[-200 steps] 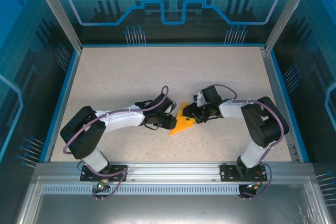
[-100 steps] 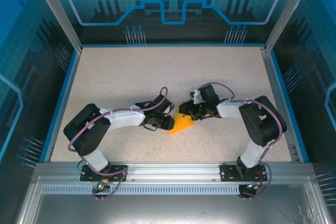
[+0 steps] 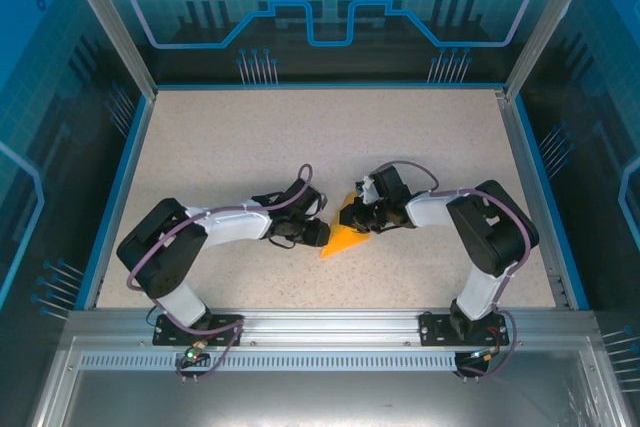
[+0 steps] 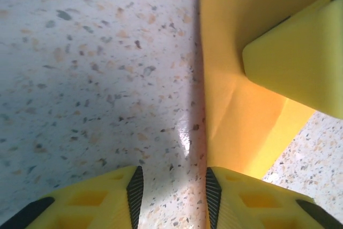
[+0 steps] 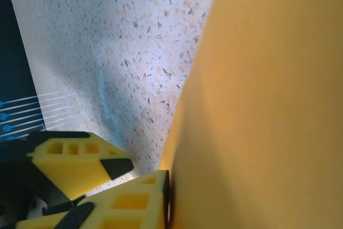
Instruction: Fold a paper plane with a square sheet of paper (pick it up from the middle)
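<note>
The square sheet of paper is lying near the middle of the speckled tabletop. It is showing a creased, pointed shape, with its tip pointing to the near left. The left end effector and the right end effector are meeting at it, one from each side.

The left end effector is sitting low at the left edge of the paper. In the left wrist view its two yellow fingers are standing apart, with bare tabletop showing in the gap. The straight edge of the paper is running just along the inner pad of the right-hand finger. A fold line is crossing the orange surface, and one finger of the right end effector is sitting over the sheet.

The right end effector is pinching the far part of the paper. In the right wrist view the dark pad of its one visible finger is pressing against the sheet. The sheet is rising like an orange wall and is hiding the second finger.
</note>
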Action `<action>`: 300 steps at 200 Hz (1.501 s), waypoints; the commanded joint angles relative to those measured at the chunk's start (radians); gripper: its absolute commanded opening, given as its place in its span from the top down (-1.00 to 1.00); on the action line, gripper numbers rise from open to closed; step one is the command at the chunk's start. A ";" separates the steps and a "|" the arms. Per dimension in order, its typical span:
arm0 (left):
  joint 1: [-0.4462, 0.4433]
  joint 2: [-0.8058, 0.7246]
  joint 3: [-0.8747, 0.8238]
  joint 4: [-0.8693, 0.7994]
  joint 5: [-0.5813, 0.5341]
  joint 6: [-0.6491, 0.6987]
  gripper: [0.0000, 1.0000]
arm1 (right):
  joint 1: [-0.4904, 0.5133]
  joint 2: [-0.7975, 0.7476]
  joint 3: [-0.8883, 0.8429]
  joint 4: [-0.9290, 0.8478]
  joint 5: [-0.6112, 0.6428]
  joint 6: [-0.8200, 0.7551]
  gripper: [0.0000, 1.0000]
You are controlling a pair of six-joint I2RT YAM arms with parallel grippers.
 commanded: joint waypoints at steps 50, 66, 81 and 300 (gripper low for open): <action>0.139 -0.218 -0.107 0.100 0.208 -0.193 -0.11 | -0.007 -0.110 0.044 0.021 -0.059 0.020 0.89; 0.184 -0.264 -0.145 0.174 0.271 -0.250 -0.13 | -0.019 -0.136 0.059 0.031 -0.086 0.030 0.90; 0.215 -0.313 -0.170 0.227 0.314 -0.300 -0.25 | -0.033 -0.157 0.076 0.051 -0.115 0.052 0.91; 0.263 -0.378 -0.292 0.869 0.446 -0.860 0.19 | -0.125 -0.229 0.090 0.431 -0.244 0.362 0.92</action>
